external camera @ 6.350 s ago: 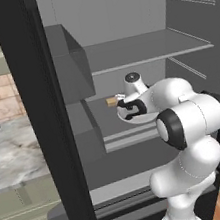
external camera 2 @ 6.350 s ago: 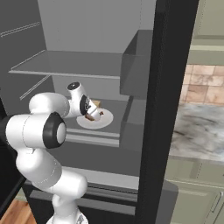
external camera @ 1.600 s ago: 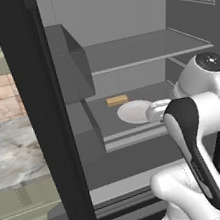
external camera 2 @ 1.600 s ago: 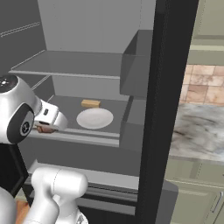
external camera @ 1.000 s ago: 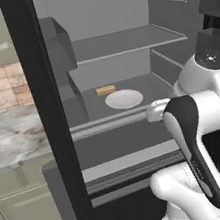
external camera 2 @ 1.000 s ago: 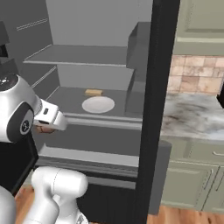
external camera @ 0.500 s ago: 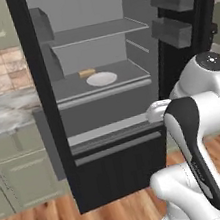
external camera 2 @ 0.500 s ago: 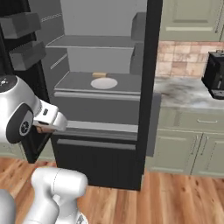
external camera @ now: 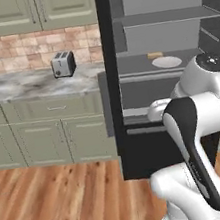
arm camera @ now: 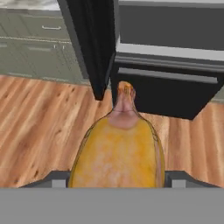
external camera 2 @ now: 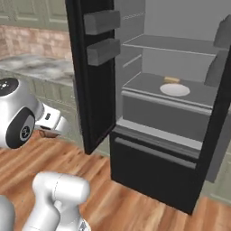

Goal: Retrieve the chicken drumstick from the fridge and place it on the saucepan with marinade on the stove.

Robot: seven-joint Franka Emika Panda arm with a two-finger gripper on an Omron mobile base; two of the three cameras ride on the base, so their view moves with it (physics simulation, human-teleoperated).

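The chicken drumstick [arm camera: 118,148], golden-brown with its bony end pointing away, sits large in the hand view. My gripper [arm camera: 117,183] is shut on it, its fingers mostly hidden behind the meat. In the right base view the gripper [external camera 2: 47,128] hangs low at the left, away from the fridge [external camera 2: 153,149], above the wooden floor. The fridge [external camera: 170,36] stands open with its pale grey shelves showing. The saucepan with marinade and the stove are out of view.
A white plate [external camera 2: 175,90] and a tan block [external camera 2: 171,80] lie on the fridge's middle shelf. The black fridge door [external camera 2: 92,72] stands open toward me. At the left a marble counter [external camera: 32,84] carries a toaster [external camera: 64,64] over green cabinets. Wooden floor spreads in front.
The whole picture has shifted: the base has backed away from the fridge and turned, so the fridge looks smaller and the counter and floor have come into view. The arm's pose is unchanged.
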